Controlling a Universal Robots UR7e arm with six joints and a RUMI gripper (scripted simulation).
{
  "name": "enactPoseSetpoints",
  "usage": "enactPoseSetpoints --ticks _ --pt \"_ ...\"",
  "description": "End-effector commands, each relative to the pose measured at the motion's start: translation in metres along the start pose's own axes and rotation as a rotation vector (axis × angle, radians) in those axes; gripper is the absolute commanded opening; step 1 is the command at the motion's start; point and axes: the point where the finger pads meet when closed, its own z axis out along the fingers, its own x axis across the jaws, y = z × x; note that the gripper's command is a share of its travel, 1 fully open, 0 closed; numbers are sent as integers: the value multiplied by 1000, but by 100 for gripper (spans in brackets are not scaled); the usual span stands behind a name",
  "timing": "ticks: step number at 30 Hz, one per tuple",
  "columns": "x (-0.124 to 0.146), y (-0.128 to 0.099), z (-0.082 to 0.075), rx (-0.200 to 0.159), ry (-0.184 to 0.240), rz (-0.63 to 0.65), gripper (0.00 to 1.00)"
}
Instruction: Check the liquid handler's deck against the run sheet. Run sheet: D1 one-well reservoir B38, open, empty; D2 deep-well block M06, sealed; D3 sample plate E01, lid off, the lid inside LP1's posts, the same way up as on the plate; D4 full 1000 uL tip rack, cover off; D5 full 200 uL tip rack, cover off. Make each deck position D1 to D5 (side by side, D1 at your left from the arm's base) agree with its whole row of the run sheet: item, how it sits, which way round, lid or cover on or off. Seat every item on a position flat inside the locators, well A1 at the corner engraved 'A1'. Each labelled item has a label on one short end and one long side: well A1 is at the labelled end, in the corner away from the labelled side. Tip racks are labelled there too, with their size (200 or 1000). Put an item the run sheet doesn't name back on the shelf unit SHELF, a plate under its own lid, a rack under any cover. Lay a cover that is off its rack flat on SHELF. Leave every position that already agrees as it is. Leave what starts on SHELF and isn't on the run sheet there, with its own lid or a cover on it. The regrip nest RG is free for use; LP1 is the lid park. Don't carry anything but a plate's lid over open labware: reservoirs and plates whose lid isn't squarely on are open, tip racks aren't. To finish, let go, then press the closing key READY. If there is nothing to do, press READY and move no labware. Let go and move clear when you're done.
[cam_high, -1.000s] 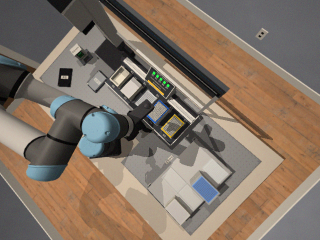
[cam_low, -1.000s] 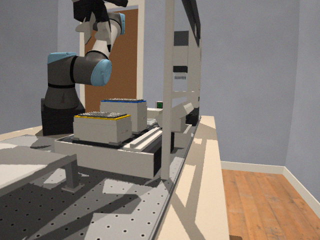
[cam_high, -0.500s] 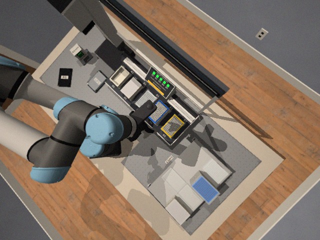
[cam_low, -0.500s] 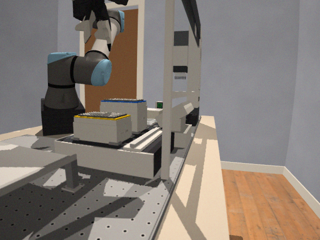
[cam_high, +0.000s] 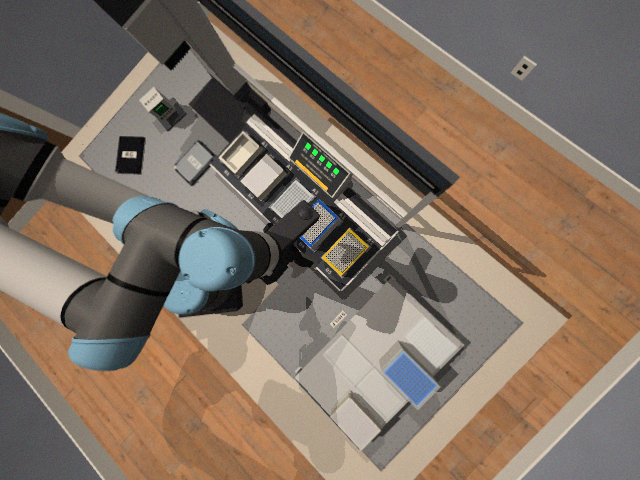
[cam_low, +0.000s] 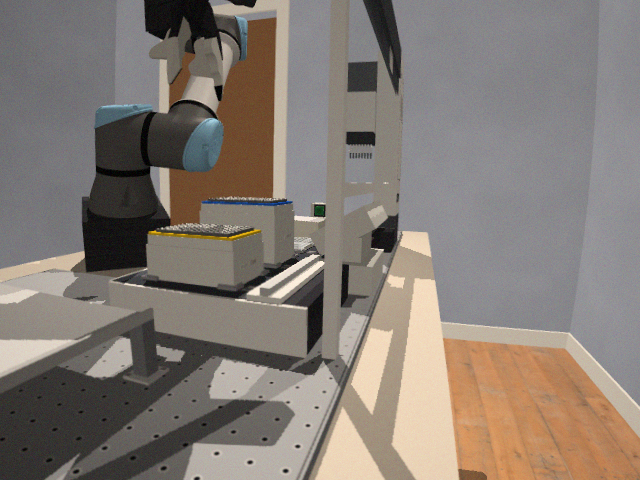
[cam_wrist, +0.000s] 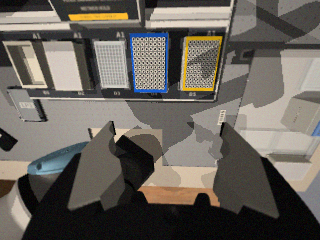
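A: What could go wrong from here?

B: The gripper (cam_wrist: 170, 165) hangs high above the near edge of the deck (cam_high: 338, 281), jaws apart with nothing between them. The open reservoir (cam_wrist: 21, 61) sits at the far left end of the row, and the uncovered sample plate (cam_wrist: 111, 63) two places to its right. Judging by the task, carrying anything but a lid across either one would break the rule. A descent onto the wrong item is the other hazard, since five green lamps on the status panel (cam_high: 320, 164) behind the deck suggest the positions may already agree. Moving labware then would be an error.

A: How many of each thing are there?

B: On the deck, five items side by side: one reservoir, one block with a plain white top (cam_wrist: 62, 65) right of it, one sample plate, one blue-rimmed tip rack (cam_wrist: 149, 62), one yellow-rimmed tip rack (cam_wrist: 202, 62) at the right end. Both racks show tips, covers off. Left of the deck: one grey lid park (cam_high: 194, 162) holding something flat, one black nest (cam_high: 129, 153), one green key (cam_high: 160, 109). On the shelf unit (cam_high: 310, 384), well right of the deck, about five pieces: one blue, the rest pale. Their labels are too small to read.
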Motion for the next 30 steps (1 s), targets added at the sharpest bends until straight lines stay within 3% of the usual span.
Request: enactPoseSetpoints --ticks 1,30 --pt "79 -61 10 -81 18 4 82" --pt "83 -64 10 -81 18 4 82"
